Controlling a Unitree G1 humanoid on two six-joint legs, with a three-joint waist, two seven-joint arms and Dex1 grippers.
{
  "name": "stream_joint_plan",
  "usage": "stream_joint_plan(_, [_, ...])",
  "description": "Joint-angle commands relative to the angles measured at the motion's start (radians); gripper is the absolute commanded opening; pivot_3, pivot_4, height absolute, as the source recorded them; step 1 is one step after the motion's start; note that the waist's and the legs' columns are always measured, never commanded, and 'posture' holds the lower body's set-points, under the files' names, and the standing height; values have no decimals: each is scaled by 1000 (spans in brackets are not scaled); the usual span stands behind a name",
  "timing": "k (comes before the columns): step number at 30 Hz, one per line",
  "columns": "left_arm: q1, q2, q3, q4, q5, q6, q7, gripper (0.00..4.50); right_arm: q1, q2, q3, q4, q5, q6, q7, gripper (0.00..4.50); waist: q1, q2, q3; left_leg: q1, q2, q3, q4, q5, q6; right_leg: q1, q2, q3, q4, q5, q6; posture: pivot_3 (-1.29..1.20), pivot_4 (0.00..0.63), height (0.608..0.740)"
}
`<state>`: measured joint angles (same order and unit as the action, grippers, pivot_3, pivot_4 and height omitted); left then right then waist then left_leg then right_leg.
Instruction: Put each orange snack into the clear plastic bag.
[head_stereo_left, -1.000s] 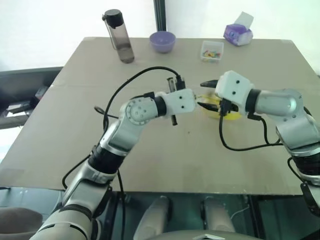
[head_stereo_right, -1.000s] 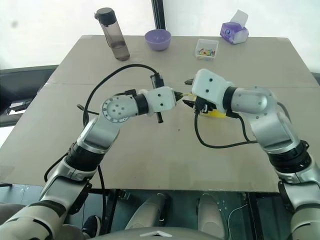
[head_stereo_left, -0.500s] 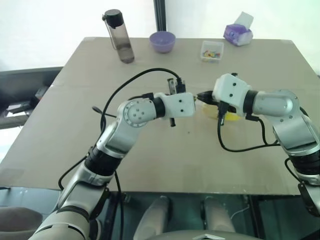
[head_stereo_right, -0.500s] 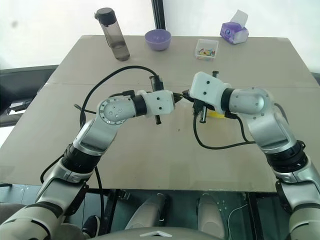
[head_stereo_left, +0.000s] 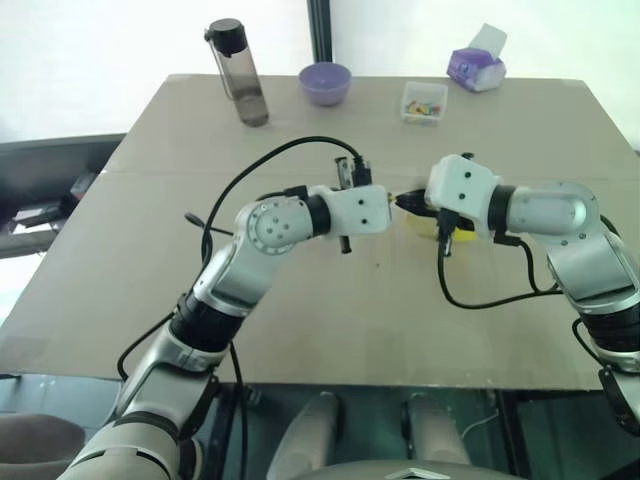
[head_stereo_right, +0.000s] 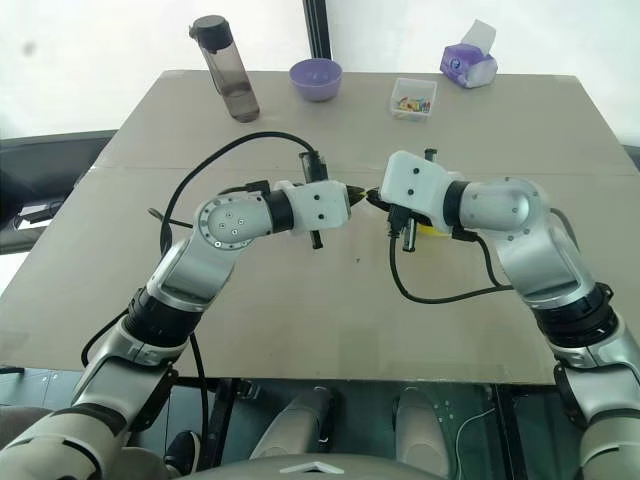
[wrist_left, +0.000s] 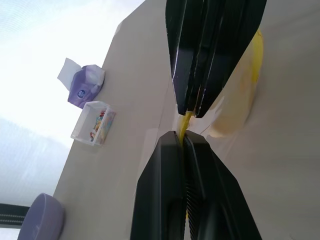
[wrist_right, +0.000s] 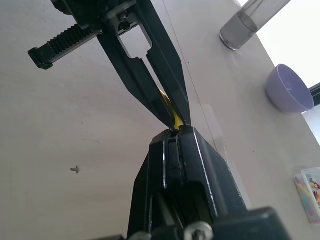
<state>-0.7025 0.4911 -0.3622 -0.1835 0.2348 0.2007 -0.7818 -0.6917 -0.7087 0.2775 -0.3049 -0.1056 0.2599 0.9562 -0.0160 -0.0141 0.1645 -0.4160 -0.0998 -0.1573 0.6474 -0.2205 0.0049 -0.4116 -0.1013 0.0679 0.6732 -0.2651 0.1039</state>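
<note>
My two grippers meet tip to tip above the middle of the table. The left gripper (head_stereo_left: 392, 203) is shut on the yellow seal strip (wrist_left: 185, 122) of the clear plastic bag (wrist_right: 216, 122). From the opposite side, the right gripper (head_stereo_left: 406, 204) is shut on the same strip. The bag's film hangs from the strip towards the table. The yellow-orange snack (wrist_left: 241, 92) lies on the table just past the fingertips, mostly hidden under my right wrist in the eye views (head_stereo_left: 438, 228). It shows through the film, but I cannot tell whether it is inside the bag.
Along the table's far edge stand a dark water bottle (head_stereo_left: 238, 72), a purple bowl (head_stereo_left: 326, 83), a small clear box of colourful bits (head_stereo_left: 424, 102) and a purple tissue pack (head_stereo_left: 476, 68). Black cables loop off both wrists.
The right gripper stood open a second ago; it has shut on the bag's strip, tip to tip with the left gripper. The left gripper has kept its hold and place.
</note>
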Motion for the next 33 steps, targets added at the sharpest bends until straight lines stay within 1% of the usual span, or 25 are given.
stream_joint_plan(1, [-1, 0, 16, -34, 0, -16, 3, 0, 1, -13, -23, -26, -11, 2, -4, 60, 0, 0, 0, 0, 0, 0, 0, 0, 0, 0, 0, 0, 0, 0, 0, 0, 150, 739])
stream_joint_plan(6, [1, -1, 17, -33, -2, -17, 3, 0, 6, -20, -25, -30, -6, 11, 3, 60, 0, 0, 0, 0, 0, 0, 0, 0, 0, 0, 0, 0, 0, 0, 0, 0, 150, 739])
stream_joint_plan(7, [2, -1, 17, -32, -2, -17, 4, 0, 7, -21, -26, -32, -6, 12, 2, 558, 0, 0, 0, 0, 0, 0, 0, 0, 0, 0, 0, 0, 0, 0, 0, 0, 150, 739])
stream_joint_plan(9, [1, -2, 17, -28, -1, -19, 5, 0, 4, -18, -26, -25, -16, 4, -14, 1211, 0, 0, 0, 0, 0, 0, 0, 0, 0, 0, 0, 0, 0, 0, 0, 0, 150, 739])
stream_joint_plan(33, [0, -3, 14, -15, 7, -26, 6, 0, -7, -27, -42, -31, -31, 9, -14, 1211, 0, 0, 0, 0, 0, 0, 0, 0, 0, 0, 0, 0, 0, 0, 0, 0, 150, 739])
